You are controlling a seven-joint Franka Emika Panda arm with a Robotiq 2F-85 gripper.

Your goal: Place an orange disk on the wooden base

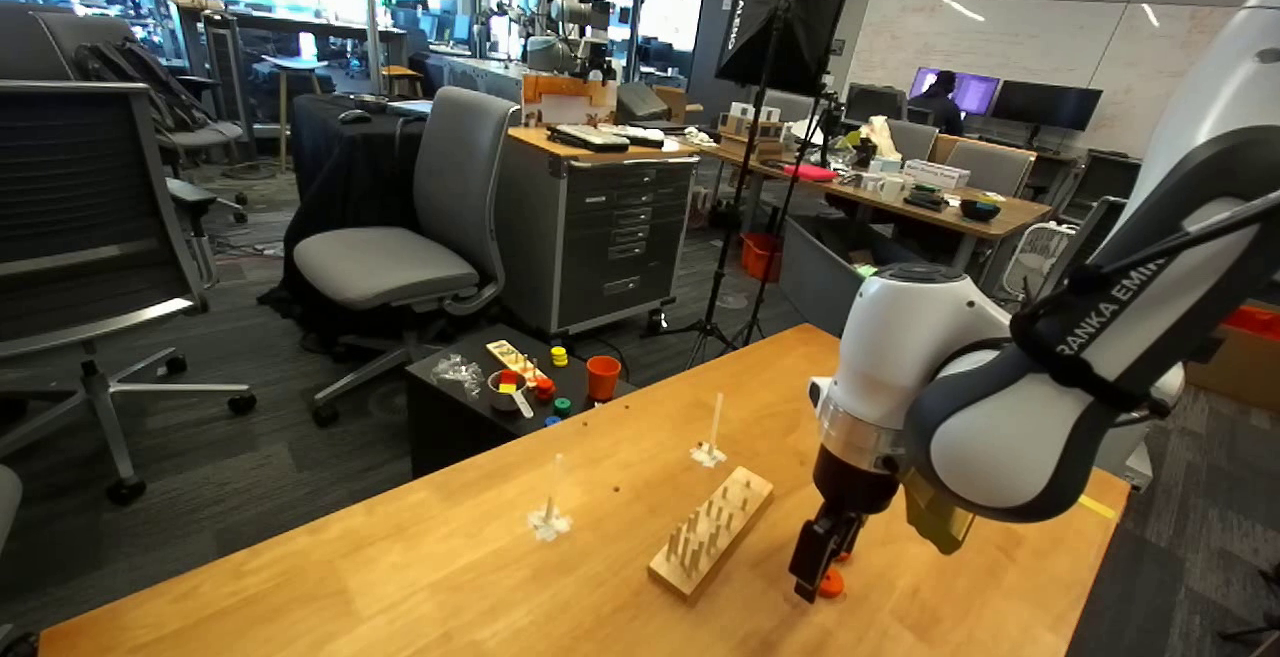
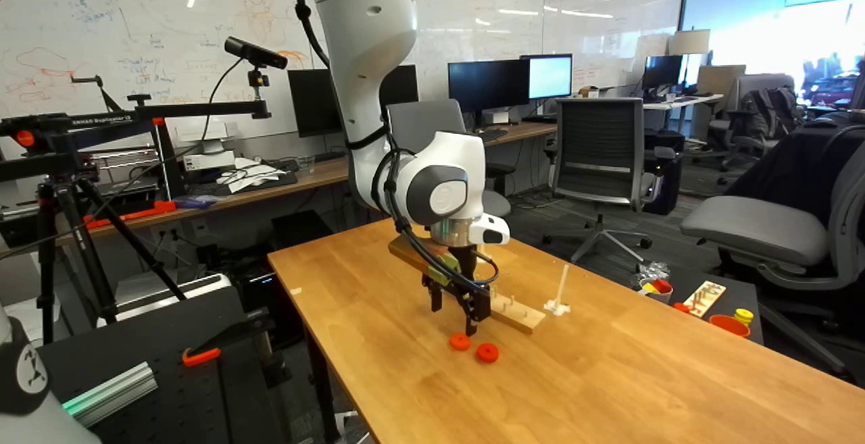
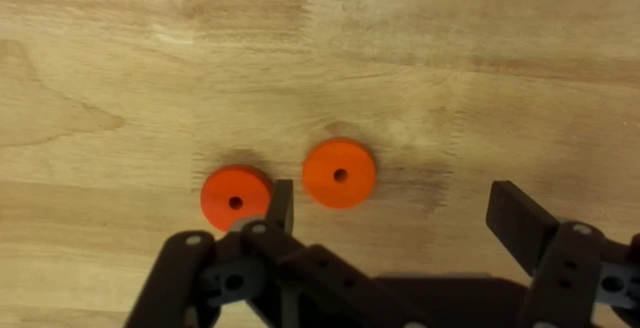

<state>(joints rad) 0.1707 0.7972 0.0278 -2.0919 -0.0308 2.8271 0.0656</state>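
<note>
Beneath the spread claw (image 3: 392, 205) lie two orange disks (image 3: 339, 174), ungrasped; beside the claw, one base (image 1: 712, 534); pickup and placing apparently outstanding.

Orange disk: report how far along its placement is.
Done: the gripper stands open, with the orange disk showing between its jaws in the wrist view. In hand: nothing gripped; the disk lies on the table. Left: grip it, carry it over, set it on the wooden base.
</note>
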